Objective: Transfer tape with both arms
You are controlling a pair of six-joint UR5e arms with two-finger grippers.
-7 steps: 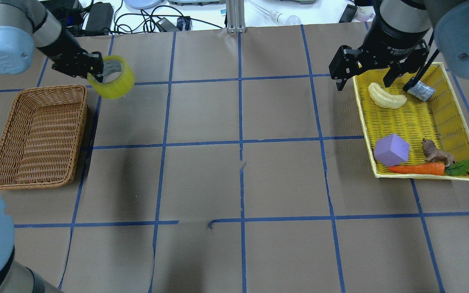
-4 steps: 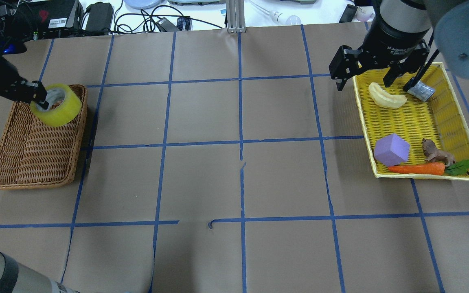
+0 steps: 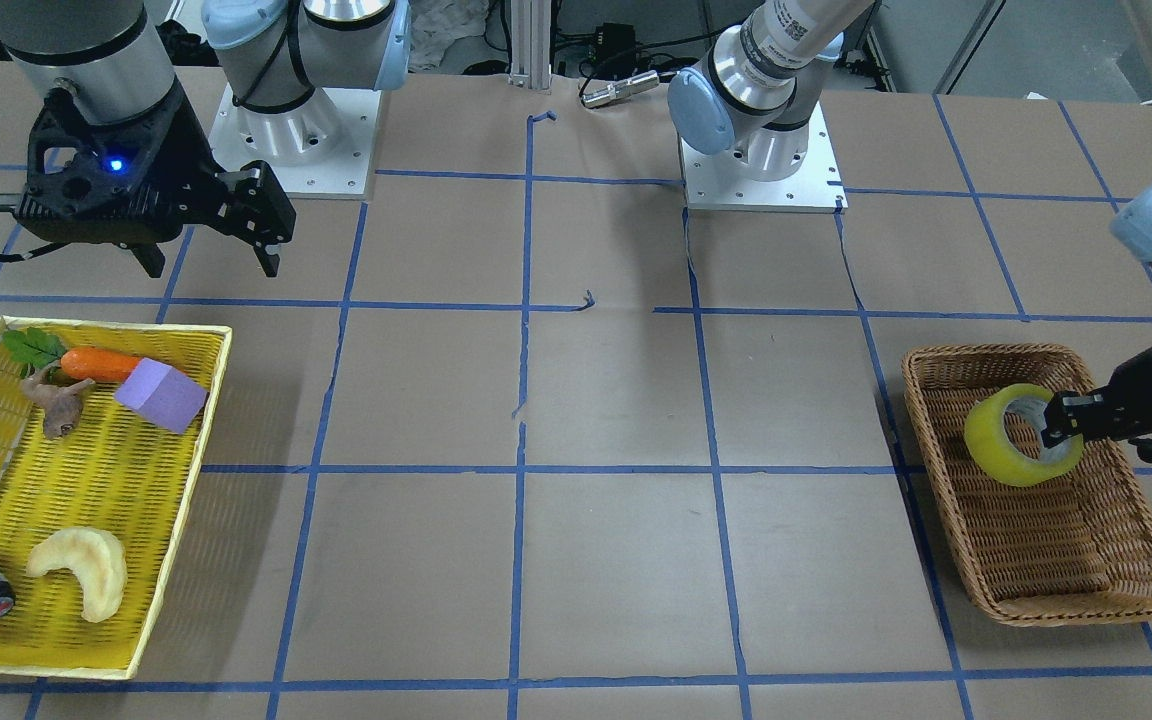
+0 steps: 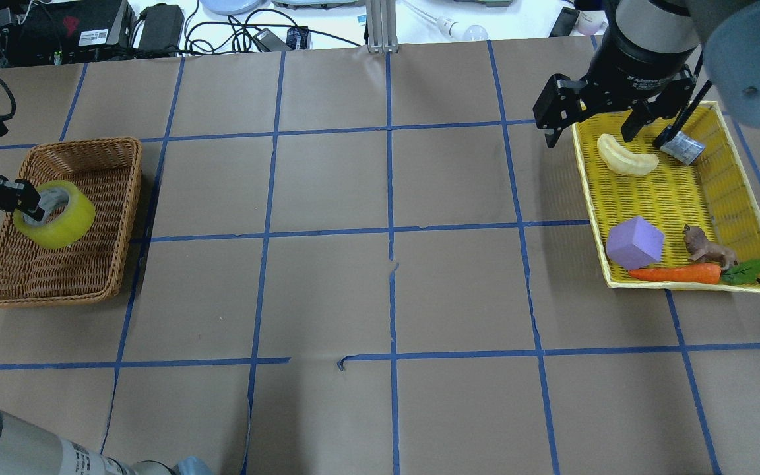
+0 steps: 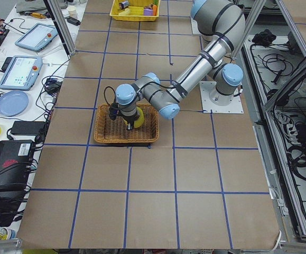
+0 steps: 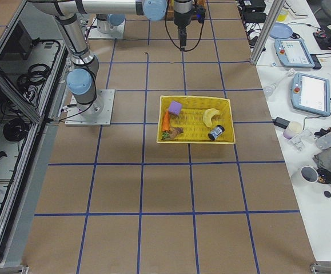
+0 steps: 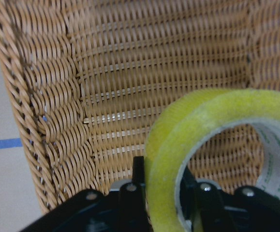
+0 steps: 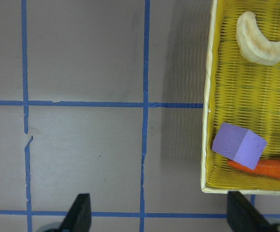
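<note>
The yellowish tape roll (image 4: pixel 63 221) is tilted on edge over the brown wicker basket (image 4: pixel 90 148), inside its left half. My left gripper (image 4: pixel 33 206) is shut on the roll's wall, one finger inside the ring and one outside. In the left wrist view the tape (image 7: pixel 202 140) hangs from the gripper (image 7: pixel 161 193) above the basket floor (image 7: pixel 144 63). In the front view the tape (image 3: pixel 1006 440) and left gripper (image 3: pixel 1051 430) are over the basket (image 3: pixel 986 352). My right gripper (image 4: pixel 591 132) is open and empty, high over the yellow tray's far left corner.
The yellow tray (image 4: pixel 591 198) at the right holds a pale peeled banana (image 4: pixel 625 158), a grey can (image 4: pixel 682 146), a purple block (image 4: pixel 634 243), a carrot (image 4: pixel 673 274) and a brown animal figure (image 4: pixel 706 247). Cables and devices lie beyond the table's far edge.
My left gripper carried the tape from beyond the basket's far right corner to over the basket, moving left and toward the robot. The right arm has not moved.
</note>
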